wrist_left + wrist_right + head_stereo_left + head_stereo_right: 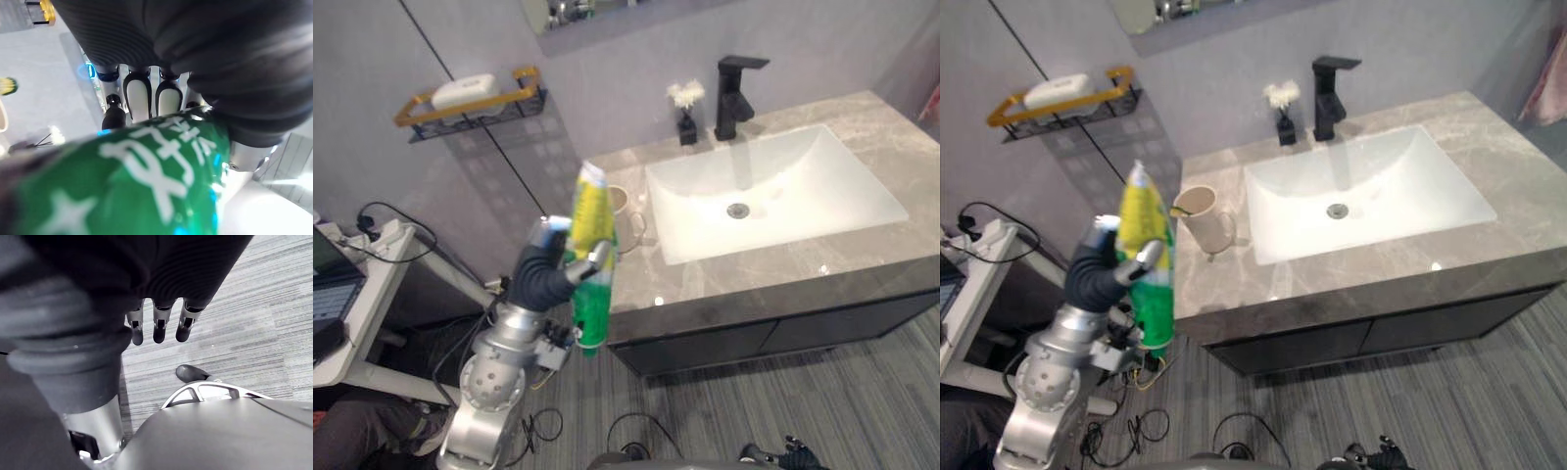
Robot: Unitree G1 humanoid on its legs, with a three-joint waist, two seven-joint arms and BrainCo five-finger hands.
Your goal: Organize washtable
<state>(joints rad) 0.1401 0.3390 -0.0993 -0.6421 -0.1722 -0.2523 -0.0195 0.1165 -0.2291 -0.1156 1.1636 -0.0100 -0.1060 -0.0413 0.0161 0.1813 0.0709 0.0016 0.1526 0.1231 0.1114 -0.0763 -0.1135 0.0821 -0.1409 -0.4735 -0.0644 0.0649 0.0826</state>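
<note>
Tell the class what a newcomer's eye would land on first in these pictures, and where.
The green and yellow tube stands out first, held upright in the robot's left hand just off the left end of the grey counter. Next come the white basin sunk in that counter, the black tap behind it, and the beige cup at the basin's left.

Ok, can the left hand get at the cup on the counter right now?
Reach it, probably yes; grip it, no. The cup stands near on the counter with nothing between it and the left hand, but that hand's fingers are curled round the yellow and green tube.
</note>
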